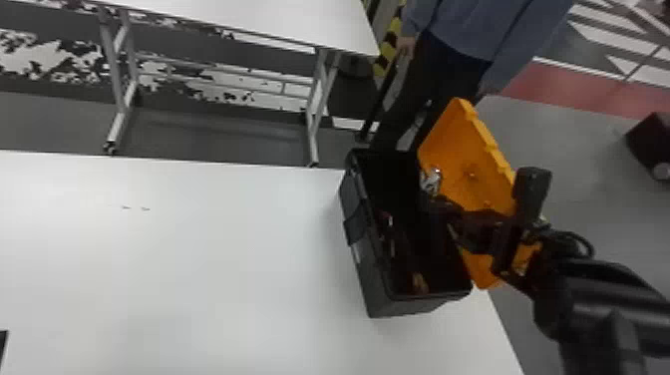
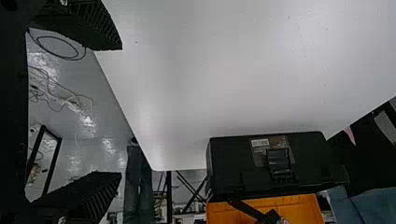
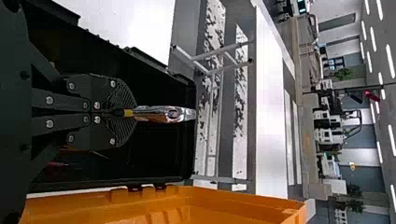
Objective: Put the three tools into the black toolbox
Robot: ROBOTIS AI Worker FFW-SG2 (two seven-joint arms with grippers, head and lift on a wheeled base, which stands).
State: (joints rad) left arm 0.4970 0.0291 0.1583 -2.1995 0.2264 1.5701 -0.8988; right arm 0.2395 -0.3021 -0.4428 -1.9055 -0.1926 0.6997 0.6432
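"Where do we see the tool?"

"We have the shiny metal tool (image 1: 430, 180) over the open black toolbox (image 1: 371, 279), on the side nearer the lid, its bright head pointing toward the box's far end. We can't tell how deep it sits."

"And what are we holding it with?"

"Our right gripper (image 1: 435, 200); its fingers are closed around the tool's handle end."

"What do we find inside the box?"

"We see a small red item (image 1: 386, 218) midway along and a yellowish item (image 1: 419, 282) at the near end, both too dark for us to name."

"How about the box itself?"

"We have it at the right end of the white surface (image 1: 199, 259), its orange lid (image 1: 463, 164) swung open on the right."

"And our left gripper (image 2: 120, 111)?"

"We see its fingers wide apart, nothing between them, with the toolbox well apart from it."

"Beyond that?"

"We have another white table (image 1: 249, 20) behind ours."
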